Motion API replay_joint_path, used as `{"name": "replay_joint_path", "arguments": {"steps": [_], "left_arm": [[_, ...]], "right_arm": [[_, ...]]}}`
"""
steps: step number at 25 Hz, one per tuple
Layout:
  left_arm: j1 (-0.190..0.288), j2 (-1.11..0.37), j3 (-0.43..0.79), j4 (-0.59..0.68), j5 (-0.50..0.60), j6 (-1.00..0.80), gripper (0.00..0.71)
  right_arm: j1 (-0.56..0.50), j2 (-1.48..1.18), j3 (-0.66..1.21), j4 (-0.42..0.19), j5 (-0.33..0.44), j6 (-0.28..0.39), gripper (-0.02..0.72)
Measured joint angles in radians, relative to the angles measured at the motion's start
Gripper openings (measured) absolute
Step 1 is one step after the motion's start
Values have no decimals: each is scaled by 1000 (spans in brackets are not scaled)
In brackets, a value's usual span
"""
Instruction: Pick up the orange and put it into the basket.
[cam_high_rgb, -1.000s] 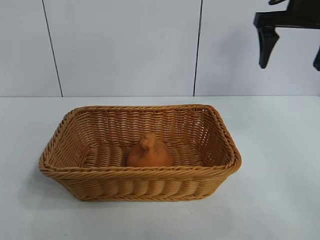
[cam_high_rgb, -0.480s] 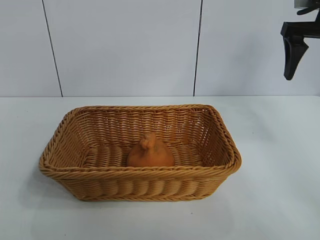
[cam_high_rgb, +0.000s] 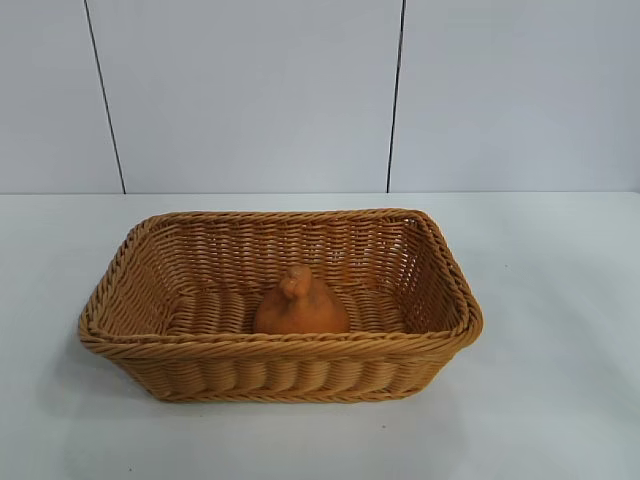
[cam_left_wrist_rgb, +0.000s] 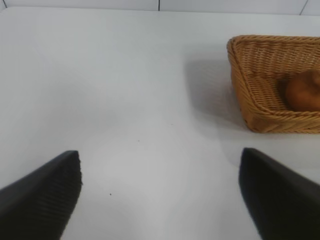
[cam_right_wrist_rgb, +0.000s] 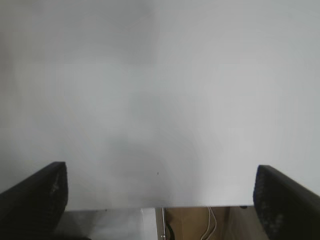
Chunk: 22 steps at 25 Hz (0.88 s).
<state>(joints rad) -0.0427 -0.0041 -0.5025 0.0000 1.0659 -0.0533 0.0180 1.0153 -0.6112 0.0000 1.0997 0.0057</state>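
The dull orange, knobbed orange (cam_high_rgb: 300, 305) sits inside the tan wicker basket (cam_high_rgb: 440, 255) at the middle of the white table. In the left wrist view the basket (cam_left_wrist_rgb: 250, 100) stands well off from the gripper with the orange (cam_left_wrist_rgb: 303, 91) in it. My left gripper (cam_left_wrist_rgb: 160, 192) is open and empty above bare table, away from the basket. My right gripper (cam_right_wrist_rgb: 160, 200) is open and empty over the table's edge. Neither gripper shows in the exterior view.
The white table (cam_high_rgb: 560, 380) spreads all round the basket. A panelled white wall (cam_high_rgb: 250, 90) stands behind. In the right wrist view the table's edge (cam_right_wrist_rgb: 200, 206) shows, with a cable and a brown surface below it.
My right gripper, high at the upper right in the exterior view, has moved right and out of that view. The basket and the orange have not moved.
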Motion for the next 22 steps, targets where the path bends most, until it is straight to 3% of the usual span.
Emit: {"name": "replay_joint_path", "arguments": {"steps": [4, 9, 22], "left_arm": [[0, 0, 0, 0, 0, 0, 613], [0, 0, 0, 0, 0, 0, 613], [0, 0, 0, 0, 0, 0, 613]], "right_arm": [[0, -221, 108, 0, -54, 0, 694], [0, -476, 116, 6, -77, 0, 694], [0, -954, 121, 8, -78, 1, 694]]}}
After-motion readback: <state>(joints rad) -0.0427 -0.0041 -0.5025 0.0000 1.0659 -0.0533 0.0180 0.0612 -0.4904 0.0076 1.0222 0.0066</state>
